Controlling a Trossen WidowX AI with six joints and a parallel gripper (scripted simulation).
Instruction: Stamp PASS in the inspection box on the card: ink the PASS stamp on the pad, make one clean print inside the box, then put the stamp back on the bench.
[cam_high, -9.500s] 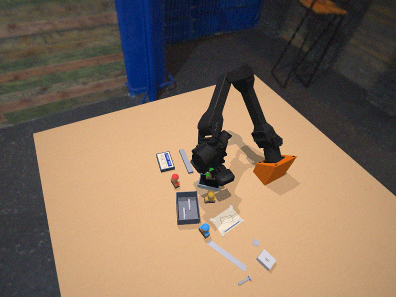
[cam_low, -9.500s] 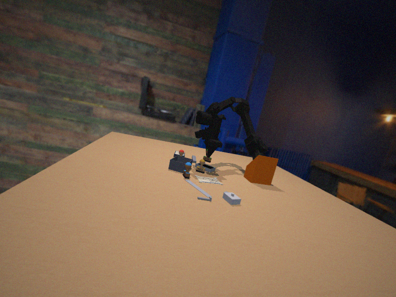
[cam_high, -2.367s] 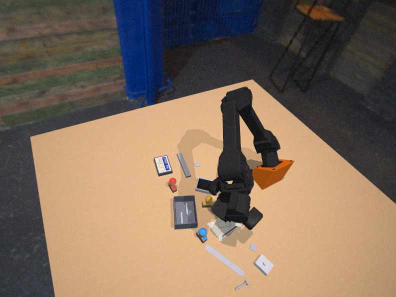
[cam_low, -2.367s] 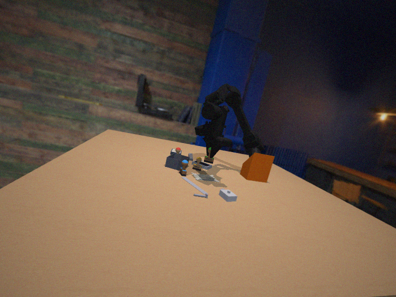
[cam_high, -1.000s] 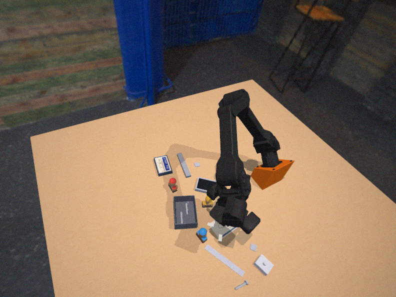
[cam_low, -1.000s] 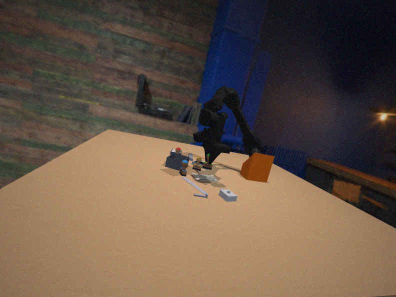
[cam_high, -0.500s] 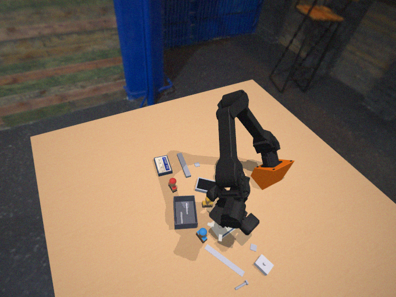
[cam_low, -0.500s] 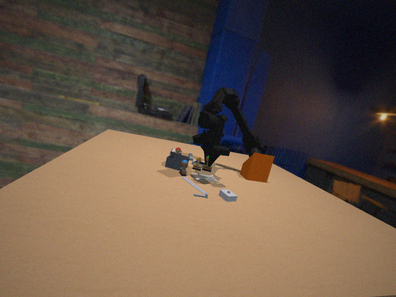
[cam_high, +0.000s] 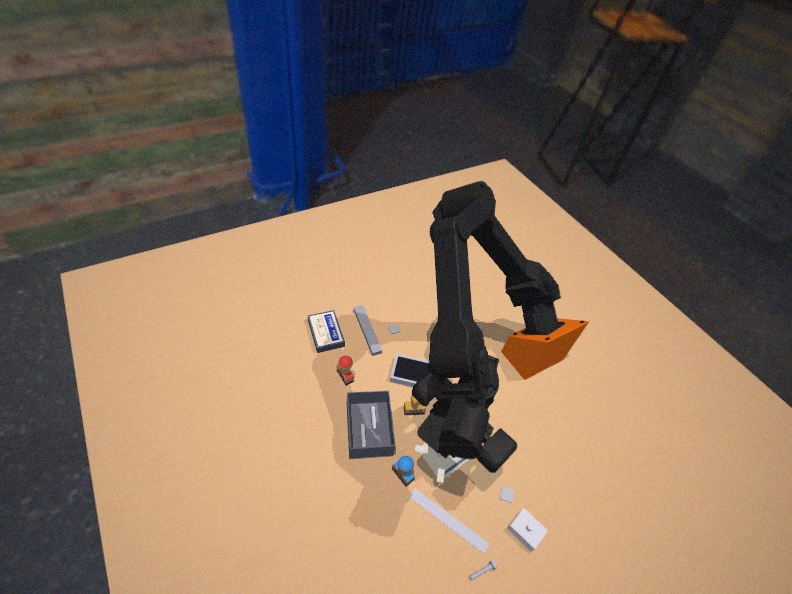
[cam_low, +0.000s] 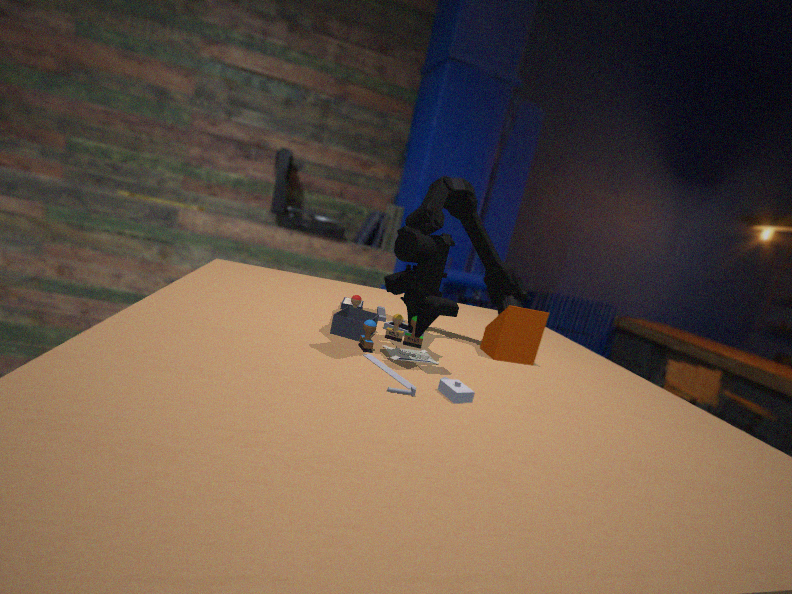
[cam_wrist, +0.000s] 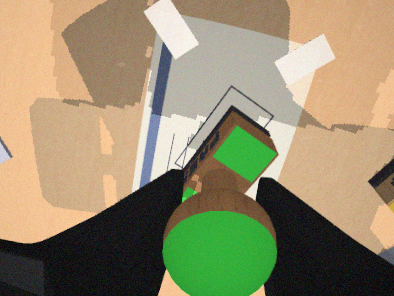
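My gripper (cam_wrist: 220, 185) (cam_low: 419, 327) is shut on the green-knobbed stamp (cam_wrist: 245, 152) (cam_low: 413, 340); dark letters on its side are partly hidden. The stamp hangs a little above the card (cam_wrist: 225, 55) (cam_high: 433, 462) (cam_low: 419, 356), which white tape strips (cam_wrist: 171, 29) hold. In the wrist view the inspection box (cam_wrist: 252, 101) is a thin tilted outline; the stamp covers its lower right part, and its upper end shows beyond the base. No print shows in the visible part. The black ink pad (cam_high: 409, 369) in a pale frame lies behind, partly hidden by the arm. In the top view the fingers are hidden.
A yellow stamp (cam_high: 414, 407) stands between card and pad. A blue stamp (cam_high: 404, 468) (cam_low: 367, 336) stands beside the card, and a red one (cam_high: 345, 368) farther back. A dark tray (cam_high: 350, 428), a labelled pad box (cam_high: 326, 331), grey bars, a white block (cam_high: 527, 530) and a bolt (cam_high: 483, 570) lie around.
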